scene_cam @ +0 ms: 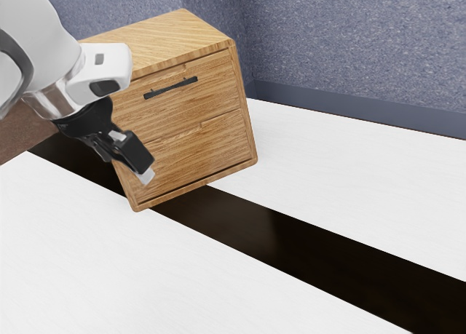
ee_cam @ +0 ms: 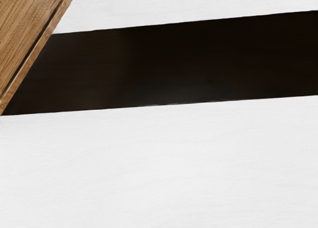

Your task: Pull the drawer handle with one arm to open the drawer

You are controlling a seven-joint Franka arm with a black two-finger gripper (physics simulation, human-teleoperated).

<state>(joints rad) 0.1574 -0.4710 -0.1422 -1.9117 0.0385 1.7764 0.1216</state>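
A white surface [scene_cam: 364, 167] is crossed by a black strip [scene_cam: 313, 250]. A wooden drawer cabinet [scene_cam: 191, 141] is set on it, across the strip's far part.

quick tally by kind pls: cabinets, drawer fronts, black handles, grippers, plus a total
wooden cabinet: 1
drawer fronts: 2
black handle: 1
gripper: 1
total: 5

No lettering, no labels, no numbers (drawer fronts [scene_cam: 186, 105] plain wood grain)
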